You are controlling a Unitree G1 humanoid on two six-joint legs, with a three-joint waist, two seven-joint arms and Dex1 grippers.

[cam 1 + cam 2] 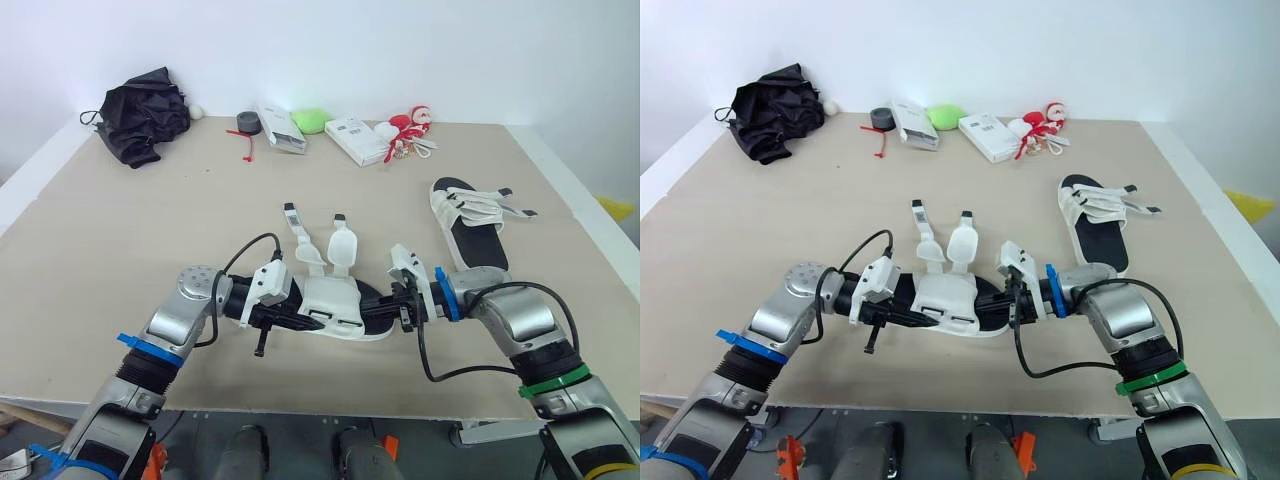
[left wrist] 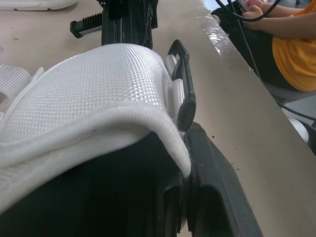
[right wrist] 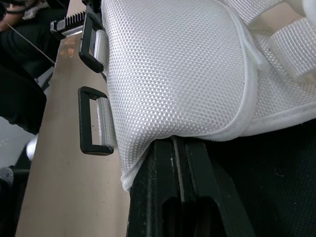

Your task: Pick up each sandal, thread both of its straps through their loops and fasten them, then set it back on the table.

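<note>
A white-strapped sandal with a black sole [image 1: 335,300] sits low over the table's front middle, held from both ends. My left gripper [image 1: 303,320] is shut on its left edge, and my right gripper [image 1: 392,305] is shut on its right edge. Its two straps [image 1: 340,245] lie unfastened, pointing away from me. Two black loops [image 3: 94,123] hang free at the side of the white mesh upper [image 2: 89,84]. A second sandal [image 1: 472,220] lies on the table to the right, further back, with its straps loose.
Along the back edge lie a black bag [image 1: 145,115], a tape roll [image 1: 247,122], two white boxes [image 1: 355,140], a green object [image 1: 312,120] and a red-and-white toy [image 1: 410,128]. The table's front edge [image 1: 300,405] is close below the held sandal. A person in orange [image 2: 291,44] sits beyond it.
</note>
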